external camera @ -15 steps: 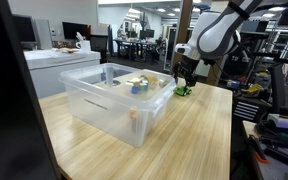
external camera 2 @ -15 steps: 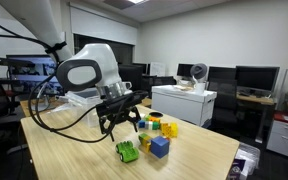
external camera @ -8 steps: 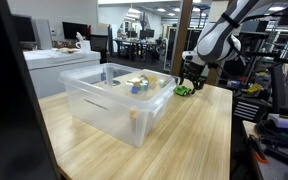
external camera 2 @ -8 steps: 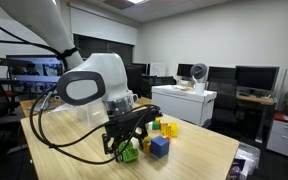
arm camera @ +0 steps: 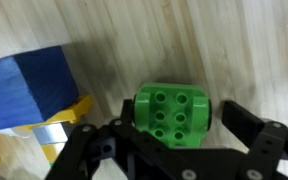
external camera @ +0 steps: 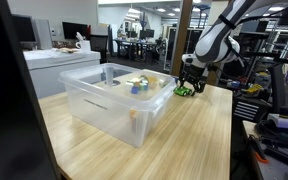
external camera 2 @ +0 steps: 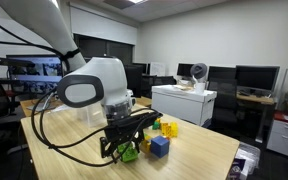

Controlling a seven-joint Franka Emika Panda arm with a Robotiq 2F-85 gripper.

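A green studded toy block (arm camera: 171, 115) lies on the wooden table, and my gripper (arm camera: 176, 122) is lowered over it with one finger on each side. The left finger is against the block. A narrow gap shows between the block and the right finger (arm camera: 234, 115), so the jaws stand open around it. In both exterior views the gripper (external camera 2: 124, 148) (external camera: 187, 85) is down at the tabletop over the green block (external camera 2: 131, 153) (external camera: 183, 91). A blue block (arm camera: 29, 85) (external camera 2: 159, 146) sits just beside it, touching a yellow piece (arm camera: 72, 108).
A large clear plastic bin (external camera: 109, 105) stands on the table next to the gripper. More blocks, including a yellow block (external camera 2: 170, 129), lie behind the blue one. The table edge (external camera 2: 219, 150) is close, with desks and monitors beyond.
The gripper has come down from above the table onto the green block, which now sits between the fingers. The jaws have narrowed slightly.
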